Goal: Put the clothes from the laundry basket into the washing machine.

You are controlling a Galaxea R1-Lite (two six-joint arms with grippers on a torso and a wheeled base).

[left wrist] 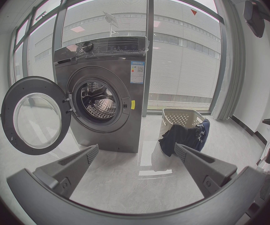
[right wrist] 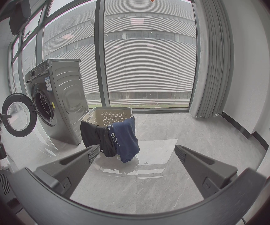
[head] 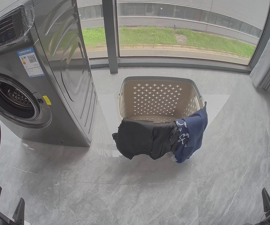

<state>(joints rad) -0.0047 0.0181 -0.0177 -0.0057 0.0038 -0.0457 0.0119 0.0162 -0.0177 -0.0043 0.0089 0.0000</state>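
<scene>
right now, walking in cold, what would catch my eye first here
The grey washing machine stands on the left, its round door swung wide open and showing the drum. On the floor to its right, before the window, is the beige laundry basket. A black garment and a navy garment are draped over its near rim and hang down outside.

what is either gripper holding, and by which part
Nothing: left gripper and right gripper are open and empty; the clothes hang over the laundry basket rim.
</scene>
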